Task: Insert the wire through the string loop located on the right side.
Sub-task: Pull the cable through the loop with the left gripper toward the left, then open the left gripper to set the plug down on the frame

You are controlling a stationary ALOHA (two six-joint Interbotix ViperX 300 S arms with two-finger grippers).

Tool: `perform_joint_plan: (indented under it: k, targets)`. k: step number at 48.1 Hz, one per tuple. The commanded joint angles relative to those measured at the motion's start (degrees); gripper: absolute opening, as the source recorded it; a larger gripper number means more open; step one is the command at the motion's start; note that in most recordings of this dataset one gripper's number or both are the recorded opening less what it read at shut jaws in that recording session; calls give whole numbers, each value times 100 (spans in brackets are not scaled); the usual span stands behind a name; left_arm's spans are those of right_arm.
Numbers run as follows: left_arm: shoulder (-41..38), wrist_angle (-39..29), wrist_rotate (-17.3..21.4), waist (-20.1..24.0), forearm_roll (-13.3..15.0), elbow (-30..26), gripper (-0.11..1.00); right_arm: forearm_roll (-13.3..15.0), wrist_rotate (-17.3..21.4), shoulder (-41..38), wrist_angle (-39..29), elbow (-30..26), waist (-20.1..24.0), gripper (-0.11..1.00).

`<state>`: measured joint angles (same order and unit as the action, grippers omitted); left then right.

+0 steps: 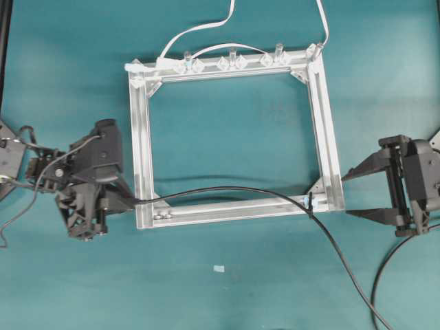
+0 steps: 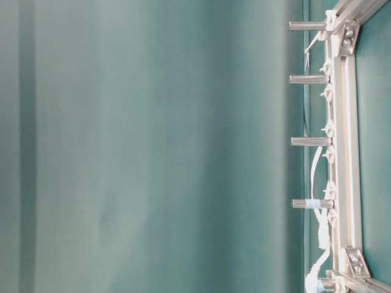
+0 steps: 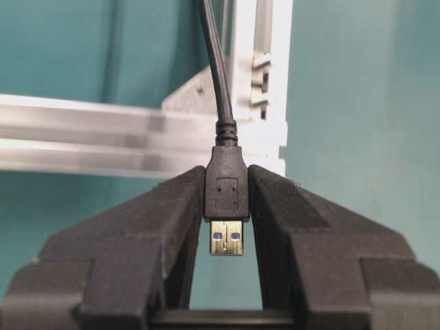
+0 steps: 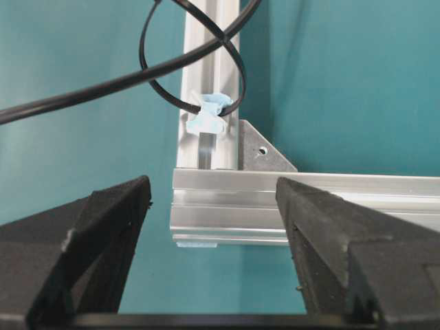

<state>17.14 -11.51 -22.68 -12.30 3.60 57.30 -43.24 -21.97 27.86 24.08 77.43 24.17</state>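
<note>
My left gripper (image 1: 132,201) is shut on the wire's dark plug (image 3: 227,189), just off the front-left corner of the silver frame (image 1: 141,137). The plug's metallic tip points back between the fingers (image 3: 172,206). From there the black wire (image 1: 227,190) arcs along the front bar to the string loop (image 1: 310,203) at the front-right corner, then trails off to the lower right. In the right wrist view the wire (image 4: 103,86) crosses the black ring (image 4: 237,58) above its light-blue tag (image 4: 208,115) and looks threaded through it. My right gripper (image 1: 346,196) stands open and holds nothing, right of that corner.
White cables (image 1: 199,29) and clear clips (image 1: 230,62) line the frame's back bar. A small pale scrap (image 1: 218,268) lies on the teal table in front. The table-level view shows only the back bar (image 2: 342,122) with its posts (image 2: 308,79).
</note>
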Motion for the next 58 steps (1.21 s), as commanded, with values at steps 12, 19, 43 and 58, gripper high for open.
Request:
perform_joint_plan:
  k: [12,19,43,58]
  targets:
    - [-211,9,-237,-132,9,105,22,18,-9,-53,176,-114,9,83]
    - [-492,0,-229,-132,9,0,22,18,-9,-62,185,-105,9,83]
    - [-510,-281,-237,-114,-26,-53,69,18,-9,-62,185,-88,9,83]
    - [-202,-360,-62,-9,-158,-53,64,18,-18,-44,220,-88,0,83]
